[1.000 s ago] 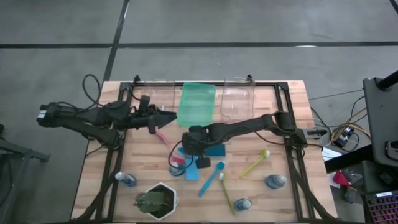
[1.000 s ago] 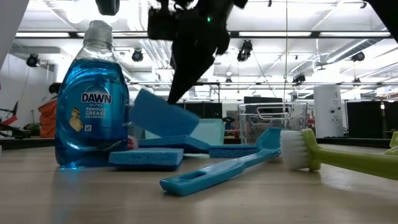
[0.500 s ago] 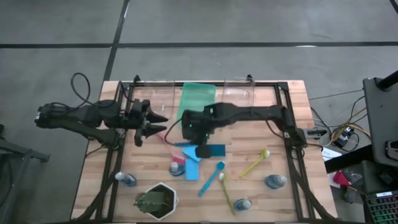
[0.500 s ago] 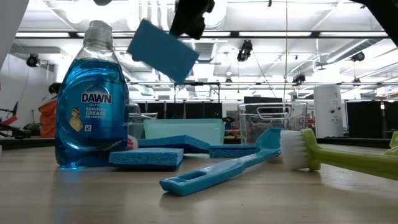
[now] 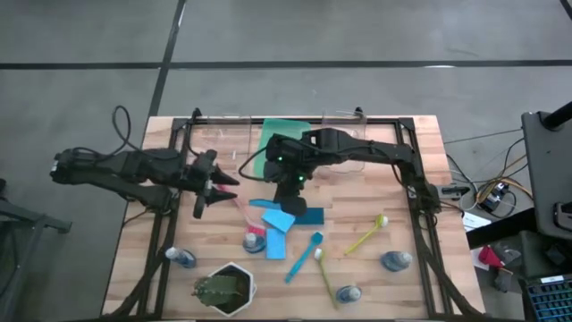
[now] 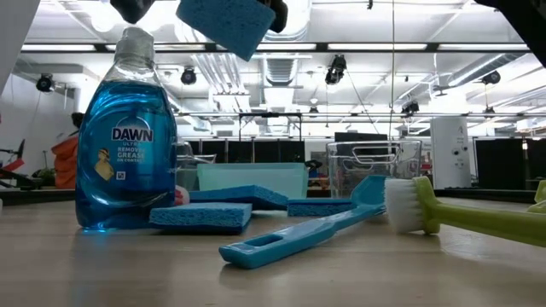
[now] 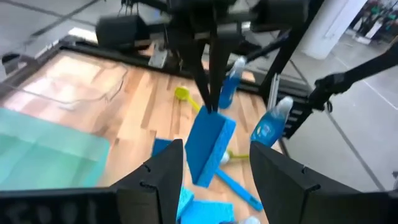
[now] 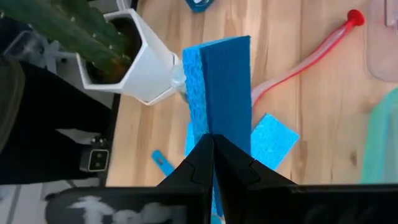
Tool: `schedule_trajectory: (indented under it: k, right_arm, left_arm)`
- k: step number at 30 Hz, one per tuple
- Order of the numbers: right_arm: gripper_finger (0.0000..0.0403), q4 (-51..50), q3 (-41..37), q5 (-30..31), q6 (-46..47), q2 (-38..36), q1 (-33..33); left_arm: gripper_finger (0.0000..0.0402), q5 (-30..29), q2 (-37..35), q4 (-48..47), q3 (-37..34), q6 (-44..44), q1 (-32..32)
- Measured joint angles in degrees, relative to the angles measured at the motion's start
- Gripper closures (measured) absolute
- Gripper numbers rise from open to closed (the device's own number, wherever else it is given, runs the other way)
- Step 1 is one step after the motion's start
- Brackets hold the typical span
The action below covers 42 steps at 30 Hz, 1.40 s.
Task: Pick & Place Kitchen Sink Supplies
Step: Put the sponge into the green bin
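My right gripper (image 5: 288, 185) hangs over the middle of the table, shut on a flat blue sponge (image 7: 208, 146) that shows at the top of the low view (image 6: 226, 21). My left gripper (image 5: 219, 183) is open and holds nothing, left of the sponge pile, with the red brush (image 5: 239, 204) lying just beyond its tips. Three more sponges (image 6: 200, 217) lie flat or stacked on the wood. A blue brush (image 5: 304, 258), two yellow-green brushes (image 5: 366, 234) and several blue bottles (image 5: 396, 260) lie around them. My right gripper pinches the sponge between its two fingers at the sponge's upper end (image 7: 211, 113), one finger on each broad face (image 8: 217, 124). The fingers come from above, pointing down. The sponge hangs below them, tilted and lifted well clear of the table.
A green tray (image 5: 284, 148) sits at the far edge between two clear bins (image 5: 223, 139) (image 5: 344, 143). The plant in its white pot (image 5: 223, 288) stands at the near edge. A Dawn bottle (image 6: 126, 136) stands left of the sponges in the low view.
My right gripper has risen with the sponge from just above the pile to high over the table; the sponge has tipped as it rose. My left gripper has drawn back toward the table's left edge.
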Motion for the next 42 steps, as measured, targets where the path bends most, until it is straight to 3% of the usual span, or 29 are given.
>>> schedule_trajectory:
  k: [12, 30, 35, 42]
  right_arm:
    - [0.0395, 1.5, 0.0, -0.1, 1.9, 0.0, 0.0]
    - [0.0395, 4.0, 0.0, -2.5, 2.5, 0.0, -0.9]
    - [0.0395, 4.0, 0.0, -2.6, 2.5, 0.0, -0.9]
    - [0.0394, 4.3, 0.0, -2.6, 2.3, 0.0, -1.1]
  left_arm:
    - [0.0223, 3.6, 8.0, 0.8, 0.0, 1.7, -0.2]
    - [0.0225, 4.4, 12.2, 5.2, 0.0, -0.6, -0.2]
    - [0.0256, 4.1, 12.3, 5.6, 0.0, -5.0, -0.2]
    - [0.0342, 4.0, 12.0, 5.6, 0.1, -5.5, -0.2]
